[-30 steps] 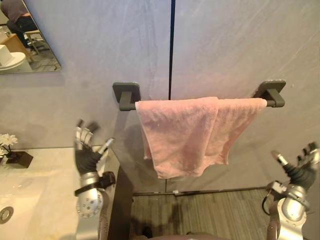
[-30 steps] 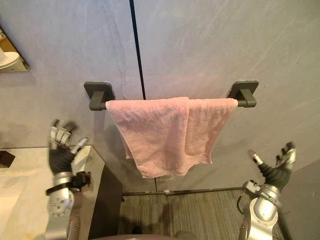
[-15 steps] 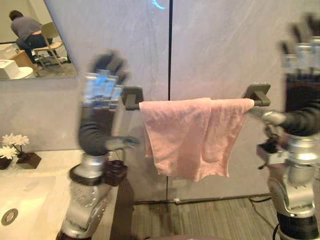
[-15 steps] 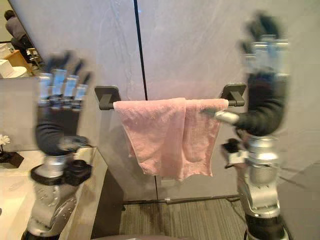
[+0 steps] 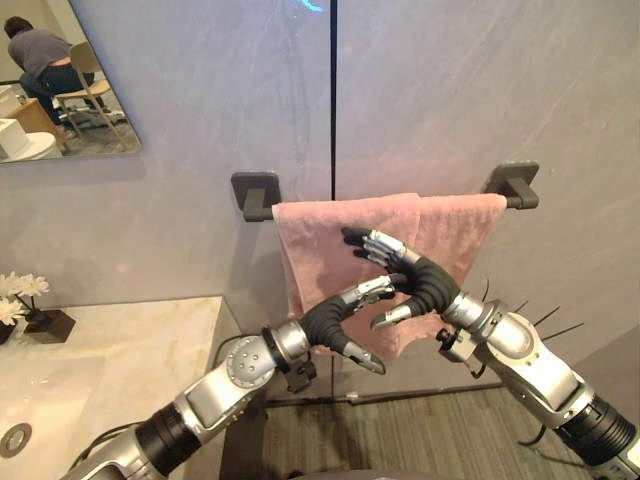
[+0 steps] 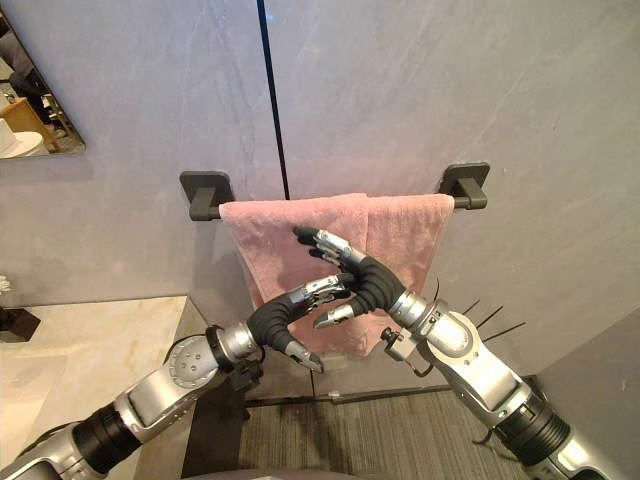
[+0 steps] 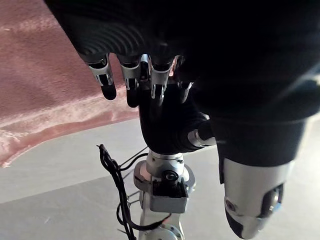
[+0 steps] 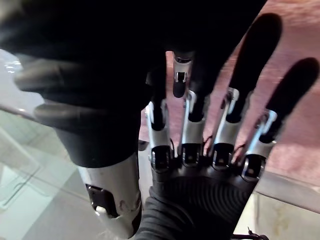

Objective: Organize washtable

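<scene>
Grey panelled wall (image 5: 450, 90); pale washtable (image 5: 120, 350) at lower left. Pink towel (image 5: 310, 230) draped over a dark wall bar (image 5: 512, 182) (two overlapping folds). Before it, left hand (image 5: 330, 318) and right hand (image 5: 428, 283) cross, fingers extended, gripping nothing. White flowers (image 5: 15, 295) at the counter's back.

Bare wall (image 5: 190, 110) (free) beside hung towel (image 5: 305, 240)

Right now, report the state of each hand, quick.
Left hand: open, fingers relaxed, holding nothing, in front of the pink towel.
Right hand: open, fingers straight, holding nothing.
</scene>
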Robot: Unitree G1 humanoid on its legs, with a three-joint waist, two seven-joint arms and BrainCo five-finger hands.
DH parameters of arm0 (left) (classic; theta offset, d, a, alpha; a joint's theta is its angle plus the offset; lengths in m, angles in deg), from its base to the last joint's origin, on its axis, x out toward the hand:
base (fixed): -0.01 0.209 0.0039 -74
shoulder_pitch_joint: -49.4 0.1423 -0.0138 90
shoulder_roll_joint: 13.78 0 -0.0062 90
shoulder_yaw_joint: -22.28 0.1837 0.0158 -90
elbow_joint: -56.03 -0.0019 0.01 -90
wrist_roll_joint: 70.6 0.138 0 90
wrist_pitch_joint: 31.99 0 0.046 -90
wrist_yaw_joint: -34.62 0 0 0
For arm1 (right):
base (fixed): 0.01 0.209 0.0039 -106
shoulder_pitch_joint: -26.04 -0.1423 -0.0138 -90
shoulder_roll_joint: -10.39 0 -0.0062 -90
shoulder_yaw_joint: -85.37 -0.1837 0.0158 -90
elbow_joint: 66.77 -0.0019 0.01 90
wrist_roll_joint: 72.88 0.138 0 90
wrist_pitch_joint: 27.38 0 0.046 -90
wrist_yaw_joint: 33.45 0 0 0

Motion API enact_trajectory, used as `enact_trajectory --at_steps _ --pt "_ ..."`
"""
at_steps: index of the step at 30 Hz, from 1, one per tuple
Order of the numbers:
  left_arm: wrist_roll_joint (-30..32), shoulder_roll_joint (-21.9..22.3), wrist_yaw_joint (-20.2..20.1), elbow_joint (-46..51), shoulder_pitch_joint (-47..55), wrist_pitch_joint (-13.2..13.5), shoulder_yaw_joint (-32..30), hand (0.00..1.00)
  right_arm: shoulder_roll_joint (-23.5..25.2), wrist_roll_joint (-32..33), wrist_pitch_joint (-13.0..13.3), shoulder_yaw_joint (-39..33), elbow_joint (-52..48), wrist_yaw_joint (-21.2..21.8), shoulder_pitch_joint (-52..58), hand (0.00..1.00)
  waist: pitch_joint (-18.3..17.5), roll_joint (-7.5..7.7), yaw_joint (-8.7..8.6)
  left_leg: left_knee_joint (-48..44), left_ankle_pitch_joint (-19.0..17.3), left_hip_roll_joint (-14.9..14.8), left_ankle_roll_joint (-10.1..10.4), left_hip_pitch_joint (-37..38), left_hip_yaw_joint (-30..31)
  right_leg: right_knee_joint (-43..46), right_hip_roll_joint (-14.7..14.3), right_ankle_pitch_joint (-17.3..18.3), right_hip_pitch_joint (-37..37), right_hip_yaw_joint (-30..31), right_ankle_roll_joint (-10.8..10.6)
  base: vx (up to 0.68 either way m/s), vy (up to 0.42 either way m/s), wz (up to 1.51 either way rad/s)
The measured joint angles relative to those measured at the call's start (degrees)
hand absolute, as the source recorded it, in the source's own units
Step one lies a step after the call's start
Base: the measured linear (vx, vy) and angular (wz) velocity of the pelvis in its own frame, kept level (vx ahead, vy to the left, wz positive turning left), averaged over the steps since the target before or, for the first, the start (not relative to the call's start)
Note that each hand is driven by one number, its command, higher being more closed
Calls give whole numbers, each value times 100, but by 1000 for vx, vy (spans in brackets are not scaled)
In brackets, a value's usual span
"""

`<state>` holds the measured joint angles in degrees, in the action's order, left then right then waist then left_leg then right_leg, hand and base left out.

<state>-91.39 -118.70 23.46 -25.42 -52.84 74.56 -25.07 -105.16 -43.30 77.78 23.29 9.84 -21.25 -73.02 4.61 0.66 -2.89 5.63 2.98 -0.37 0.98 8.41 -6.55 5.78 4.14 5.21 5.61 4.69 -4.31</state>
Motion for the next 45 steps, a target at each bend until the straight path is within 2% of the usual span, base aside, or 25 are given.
enact_trajectory --at_steps 4,6,9,12,15,24,27,31,35,38,45 --pt "637 675 245 -711 91 -147 -211 0 608 -652 -109 -51 711 -136 113 0 78 -12 -59 29 -1 13 -2 -45 -9 14 19 21 -68 37 26 -67 -5 -3" --pt "1079 1140 480 -1043 295 -226 -507 0 1137 -1139 -196 -121 1100 -260 203 0 122 -17 -111 29 9 -11 -12 -73 -26 8 24 16 -96 57 21 -19 -3 -2" --pt "1692 1533 792 -1412 369 -282 -758 0 1723 -1701 -247 -308 1551 -462 305 0 146 -18 -108 28 16 -15 -23 -75 -28 -2 24 1 -96 77 -3 0 0 0" --pt "2137 1787 1033 -1588 373 -296 -976 0 1971 -2055 -275 -497 1734 -597 368 0 174 -14 -107 27 19 -21 -27 -92 -15 -20 22 0 -98 67 -3 0 0 0" --pt "2551 1943 1273 -1664 374 -314 -1186 0 2161 -2306 -274 -702 1784 -712 479 0 189 0 -114 21 20 -32 -26 -135 11 -69 16 -15 -95 36 4 29 -12 5" --pt "3025 2188 1663 -1933 516 -385 -2005 0 2576 -2571 -273 -1753 1942 -917 866 0 190 2 -123 -8 21 -60 -25 -163 19 -193 -6 -65 -57 8 26 20 -6 1" --pt "3056 2287 1746 -1955 627 -379 -2253 0 2699 -2569 -271 -2042 1938 -987 996 0 190 2 -161 -4 22 -63 -24 -155 16 -198 -8 -82 -54 18 19 -15 -7 -1" --pt "3058 2347 1916 -1956 1033 -393 -2954 0 2786 -2565 -260 -2698 1856 -1097 1375 0 188 7 -197 28 21 -67 -21 -155 17 -237 -6 -115 -53 22 5 -47 -12 -1" --pt "3060 2348 2022 -1922 1169 -408 -3257 0 2896 -2565 -257 -2930 1599 -1098 1630 0 188 8 -198 28 24 -63 -16 -155 18 -376 -4 -189 16 -2 -10 -8 -2 0" --pt "3071 2398 2047 -1657 1377 -438 -3603 0 3052 -2566 -203 -3136 1191 -1099 1813 0 183 21 -240 27 23 -55 -16 -155 10 -380 0 -193 15 -8 -15 0 0 0" --pt "3169 2493 2130 -1094 1900 -472 -4248 0 3236 -2574 -184 -3812 976 -1245 2200 0 175 48 -243 6 23 -53 -16 -156 18 -375 1 -194 21 -23 -16 0 0 0"
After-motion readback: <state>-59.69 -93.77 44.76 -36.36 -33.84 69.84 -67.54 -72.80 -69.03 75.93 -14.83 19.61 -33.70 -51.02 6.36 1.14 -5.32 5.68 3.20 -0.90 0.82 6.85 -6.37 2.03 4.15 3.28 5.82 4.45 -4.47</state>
